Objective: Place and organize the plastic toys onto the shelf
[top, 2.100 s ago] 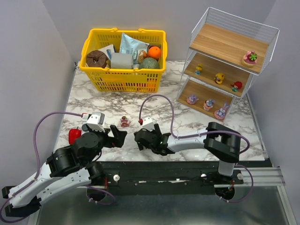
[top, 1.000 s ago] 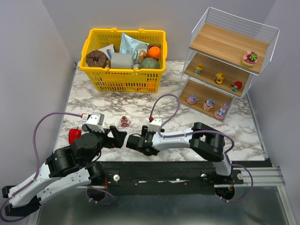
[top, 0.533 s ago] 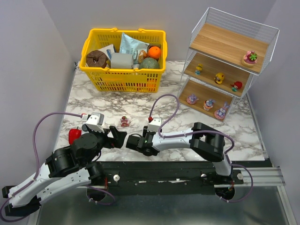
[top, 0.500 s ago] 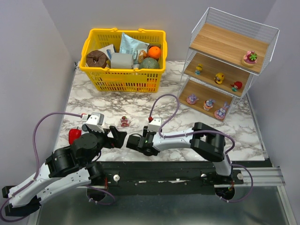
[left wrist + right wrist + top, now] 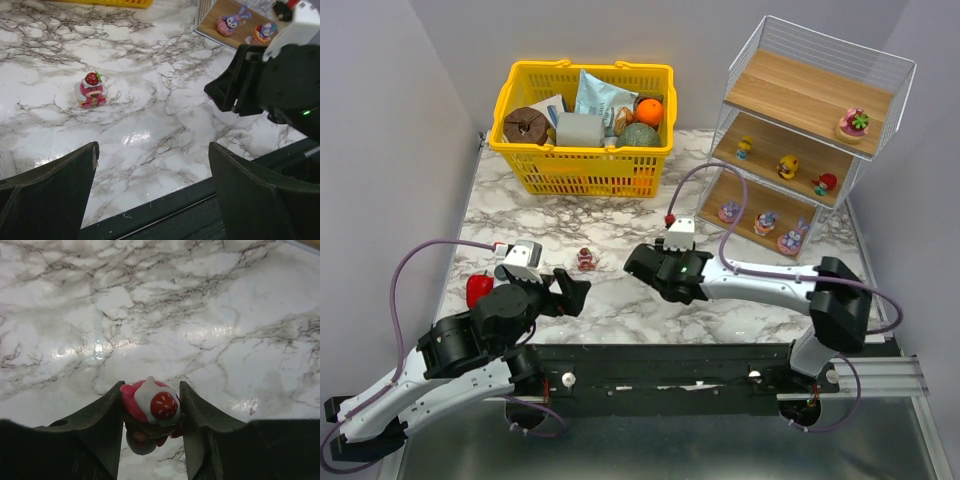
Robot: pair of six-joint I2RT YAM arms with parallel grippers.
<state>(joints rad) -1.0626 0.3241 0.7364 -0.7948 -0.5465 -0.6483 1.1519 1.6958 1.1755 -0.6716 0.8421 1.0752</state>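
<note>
Farthest left, a red pepper-like object (image 5: 477, 289) lies on the marble counter (image 5: 570, 215) beside the left arm. Just right of it, the left gripper (image 5: 572, 292) hangs high near the counter's front edge with its dark fingers (image 5: 50, 185) spread wide and nothing between them. A little beyond that gripper, a pink bear figurine (image 5: 585, 259) with a strawberry on its head stands upright on the counter, apart from both grippers; the left wrist view shows it (image 5: 90, 90) alone on the marble. Behind it, at the back of the counter, is a yellow plastic basket (image 5: 580, 178) packed with groceries. Right of the bear, the right gripper (image 5: 642, 263) points left over the middle of the counter. The right wrist view shows that gripper (image 5: 151, 392) pinching a small pink toy (image 5: 150, 407) with a white cap and a strawberry slice on it, one finger pressed against each side. This toy is held clear of the marble beneath it. At the far right stands the three-tier wire shelf (image 5: 790, 90): a pink cupcake (image 5: 854, 124) on the top board, a small yellow figure (image 5: 745, 148), a yellow duck (image 5: 787, 165) and a red figure (image 5: 824, 183) on the middle board, and three purple-and-pink figurines (image 5: 766, 221) in a row on the bottom board.
</note>
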